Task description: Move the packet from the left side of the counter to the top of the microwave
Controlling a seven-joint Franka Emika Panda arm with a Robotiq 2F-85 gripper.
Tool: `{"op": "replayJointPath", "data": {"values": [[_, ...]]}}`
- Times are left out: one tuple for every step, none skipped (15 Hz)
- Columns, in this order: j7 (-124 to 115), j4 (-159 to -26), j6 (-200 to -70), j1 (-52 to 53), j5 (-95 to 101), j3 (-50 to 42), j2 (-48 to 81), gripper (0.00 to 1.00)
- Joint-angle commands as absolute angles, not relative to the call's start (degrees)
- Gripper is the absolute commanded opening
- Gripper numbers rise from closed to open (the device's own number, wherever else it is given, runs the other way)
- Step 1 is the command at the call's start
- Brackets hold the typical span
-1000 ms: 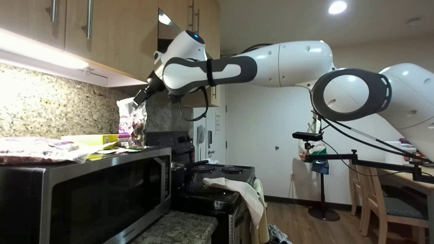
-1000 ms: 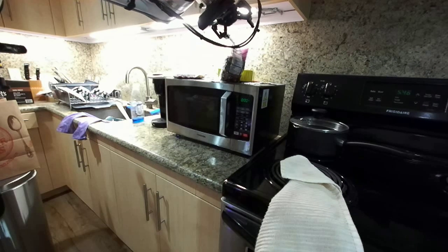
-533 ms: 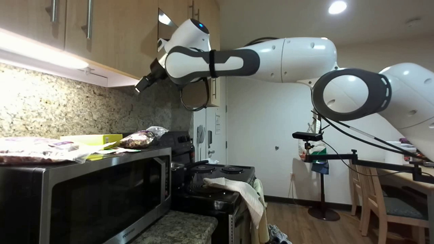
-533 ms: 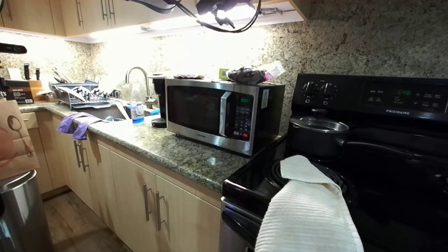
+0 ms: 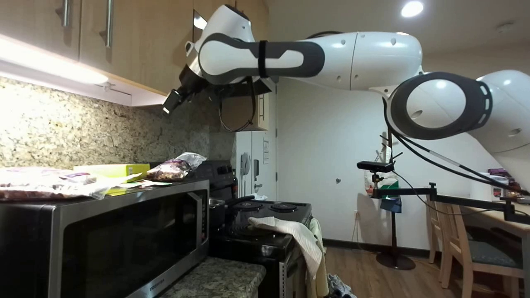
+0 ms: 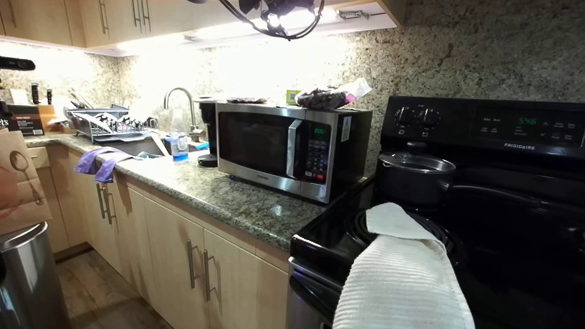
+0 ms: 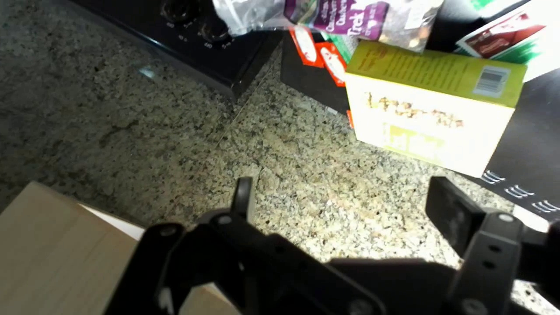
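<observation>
Packet (image 6: 321, 98) went from upright to lying on microwave (image 6: 258, 141), right end in an exterior view. Gripper (image 7: 343, 197) clear above, 2 fingers (image 7: 454, 213) apart; placement looks done.

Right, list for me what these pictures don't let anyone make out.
Packet: partly cut off by the wrist view's top edge.
Microwave: inside lost behind dark door glass in both exterior views.
Yellow box: partly hidden behind the packet in an exterior view.
Pot: contents hidden by its lid and dark wall in an exterior view.
Robot arm: base cut off by the right edge of an exterior view.
</observation>
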State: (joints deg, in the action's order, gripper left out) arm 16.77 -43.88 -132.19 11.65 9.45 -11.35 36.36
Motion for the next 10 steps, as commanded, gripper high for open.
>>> {"op": "replayJointPath", "data": {"values": [[17.71, -49.69, -126.12, 13.39, 10.0, -11.21, 30.65, 1.0], [18.1, -50.9, -125.26, 13.69, 9.73, -10.92, 29.49, 1.0], [18.56, -52.07, -124.69, 13.91, 9.37, -10.58, 28.38, 1.0], [18.72, -53.7, -124.66, 14.11, 8.87, -10.11, 27.13, 1.0], [18.57, -56.21, -125.32, 14.33, 8.38, -9.67, 25.56, 1.0], [18.64, -58.85, -125.75, 14.7, 8.42, -9.38, 23.81, 1.0], [18.61, -62.34, -126.63, 14.92, 8.31, -8.84, 21.75, 1.0], [18.86, -64.59, -126.68, 15.18, 8.84, -8.65, 20.4, 1.0], [19.15, -67.14, -126.87, 15.28, 9.03, -8.34, 18.88, 1.0], [18.78, -69.84, -127.48, 15.42, 9.2, -8.3, 17.33, 1.0]]}}
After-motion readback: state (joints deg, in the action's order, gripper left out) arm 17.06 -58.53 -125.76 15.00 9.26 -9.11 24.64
